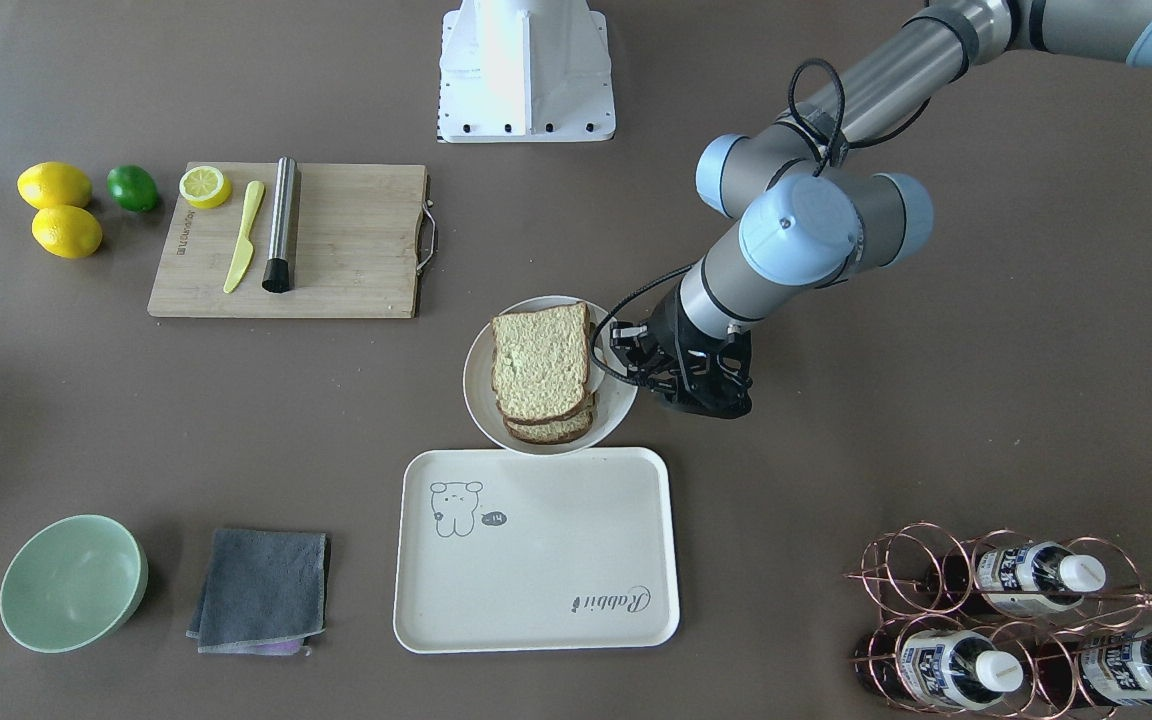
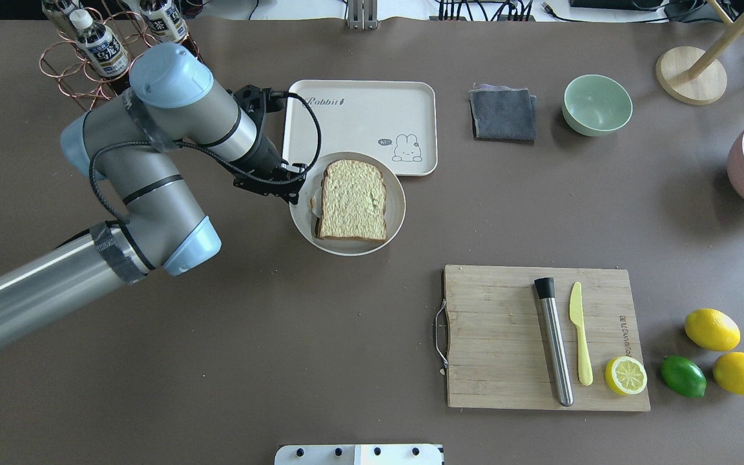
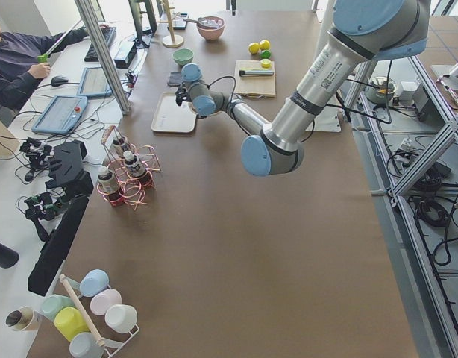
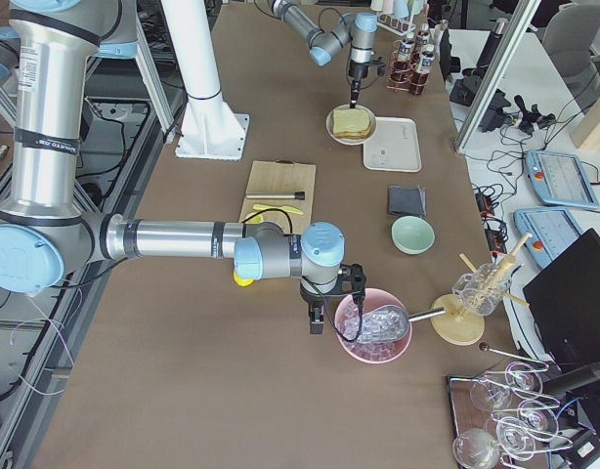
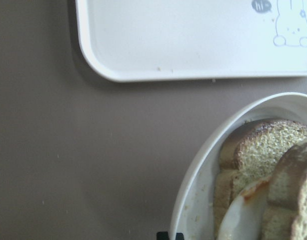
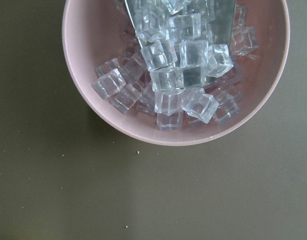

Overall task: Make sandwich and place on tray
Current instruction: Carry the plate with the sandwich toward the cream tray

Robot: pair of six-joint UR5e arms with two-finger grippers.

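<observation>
**Stage shown: sandwich built, transfer to tray under way.** Read from left to right in the overhead view.

- **Left gripper** [image 2: 285, 186]: points down at the table, at the near rim of the round plate [image 2: 395, 213]. Only its fingertips edge into its wrist view, so whether the jaws are parted cannot be told.
- **Sandwich** [image 2: 352, 200]: lies on that plate, immediately to the gripper's right. The two slices are stacked, with the egg [image 5: 238, 215] showing between them.
- **Tray** [image 2: 359, 123]: bare, ahead of the gripper and to its right, its edge just beside the plate.
- **Right gripper** [image 4: 318, 315]: well apart from all of this, poised beside a pink bowl [image 6: 78, 60] of ice cubes. Its jaws are open.

Judged next move: the left gripper holds the rim firmly, then sets the plate with the sandwich forward onto the tray.
</observation>
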